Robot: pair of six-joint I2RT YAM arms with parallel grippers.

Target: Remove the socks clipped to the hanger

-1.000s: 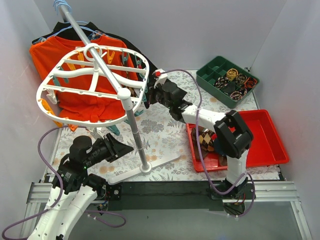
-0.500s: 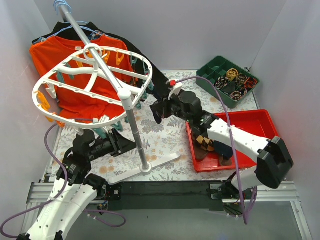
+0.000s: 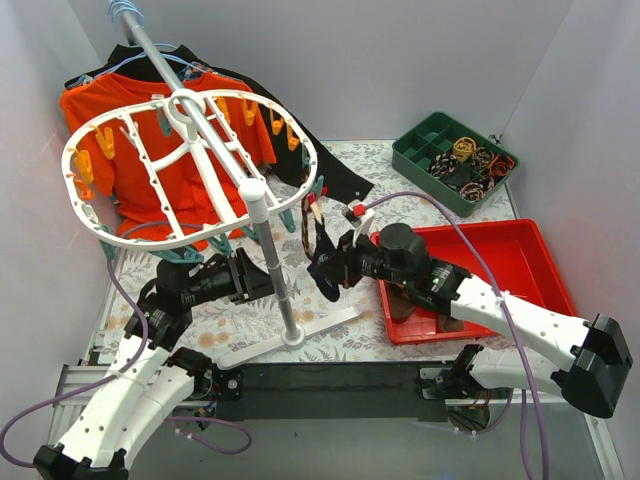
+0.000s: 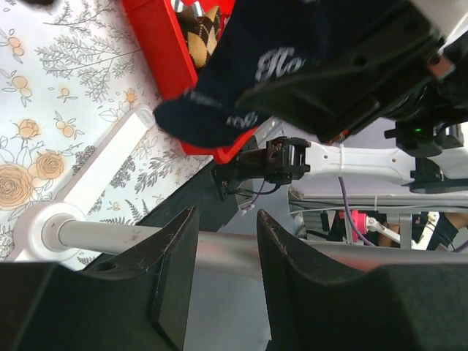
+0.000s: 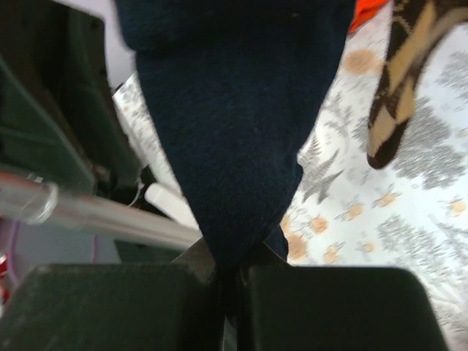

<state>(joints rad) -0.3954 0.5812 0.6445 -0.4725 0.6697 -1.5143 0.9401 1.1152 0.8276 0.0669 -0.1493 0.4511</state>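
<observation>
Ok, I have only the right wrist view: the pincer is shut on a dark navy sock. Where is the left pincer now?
Observer: The left pincer is open, close to the lower part of the pole of the hanger.
Operator: Is any sock in a tray already?
Observer: Yes, the left wrist view shows an argyle sock lying in the red tray.
Operator: And the hanging argyle sock beside the navy sock?
Observer: From above, it hangs from the hanger's rim.

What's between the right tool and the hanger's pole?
The dark navy sock, pinched in the right tool, hangs between it and the hanger's pole. The top view shows this.
</observation>
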